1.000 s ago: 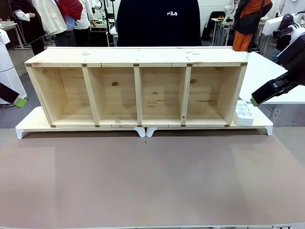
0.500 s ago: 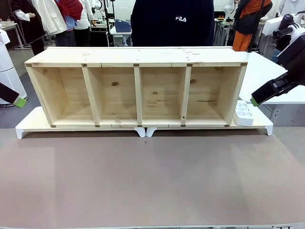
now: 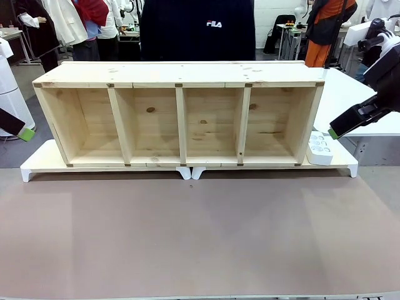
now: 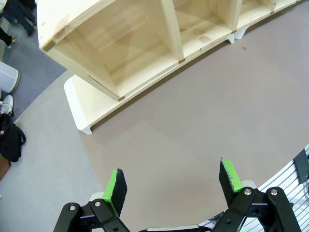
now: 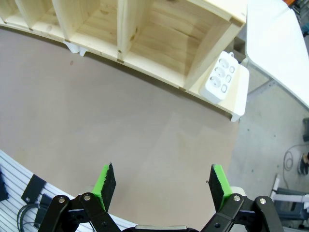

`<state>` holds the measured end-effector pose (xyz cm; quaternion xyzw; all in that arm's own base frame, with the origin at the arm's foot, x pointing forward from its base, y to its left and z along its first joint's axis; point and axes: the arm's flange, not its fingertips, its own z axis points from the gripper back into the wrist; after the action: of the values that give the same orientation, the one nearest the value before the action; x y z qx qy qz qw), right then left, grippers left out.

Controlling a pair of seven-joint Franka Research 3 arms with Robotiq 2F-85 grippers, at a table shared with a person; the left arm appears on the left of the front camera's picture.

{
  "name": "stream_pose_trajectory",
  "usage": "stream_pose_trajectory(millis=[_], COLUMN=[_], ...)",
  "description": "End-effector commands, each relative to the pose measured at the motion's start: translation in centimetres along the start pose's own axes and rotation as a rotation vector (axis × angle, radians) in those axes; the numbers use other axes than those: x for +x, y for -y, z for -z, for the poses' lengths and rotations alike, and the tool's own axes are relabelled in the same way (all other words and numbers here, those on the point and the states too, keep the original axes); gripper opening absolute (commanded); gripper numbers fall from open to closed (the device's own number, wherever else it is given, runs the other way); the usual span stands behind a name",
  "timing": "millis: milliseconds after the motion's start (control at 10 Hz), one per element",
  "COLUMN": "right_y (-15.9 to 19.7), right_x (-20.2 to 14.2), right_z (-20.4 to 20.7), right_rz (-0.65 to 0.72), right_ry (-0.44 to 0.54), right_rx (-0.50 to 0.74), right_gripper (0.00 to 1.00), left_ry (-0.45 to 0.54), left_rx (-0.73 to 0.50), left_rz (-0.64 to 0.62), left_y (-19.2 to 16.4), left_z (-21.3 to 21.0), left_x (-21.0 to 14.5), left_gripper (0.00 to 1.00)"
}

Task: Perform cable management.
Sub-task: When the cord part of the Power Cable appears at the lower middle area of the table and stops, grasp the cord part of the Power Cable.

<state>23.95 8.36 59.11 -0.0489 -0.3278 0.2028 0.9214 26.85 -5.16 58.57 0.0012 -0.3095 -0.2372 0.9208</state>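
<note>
Brown surface [image 3: 200, 237] carrying a four-bay wooden shelf [image 3: 187, 74], with a white power strip [image 3: 319, 149] at its right end. Spread and empty, left pincer [image 4: 172, 181] and right pincer [image 5: 162, 181] hang off opposite ends. The cable's place, and so the nearer arm, cannot be told.

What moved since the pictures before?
The person behind the wooden shelf swayed right, then stepped back toward the picture's left. Nothing was grabbed or let go. The left tool and right tool stayed open and still; the shelf and power strip did not move.
</note>
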Motion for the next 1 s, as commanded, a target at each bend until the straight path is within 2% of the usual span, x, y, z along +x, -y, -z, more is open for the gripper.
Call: stream_pose_trajectory(millis=[0,900], right_y=[0.03,0.03], right_x=[0.05,0.05], right_z=[0.09,0.09], right_rz=[0.001,0.001], right_ry=[0.000,0.000], right_rx=[0.000,0.000], right_gripper=[1.00,1.00], left_ry=[0.005,0.005], left_rx=[-0.002,-0.002], left_rz=[0.003,0.003], left_y=[0.09,0.09], left_z=[-0.04,-0.04], left_x=[0.07,0.07], left_gripper=[1.00,1.00])
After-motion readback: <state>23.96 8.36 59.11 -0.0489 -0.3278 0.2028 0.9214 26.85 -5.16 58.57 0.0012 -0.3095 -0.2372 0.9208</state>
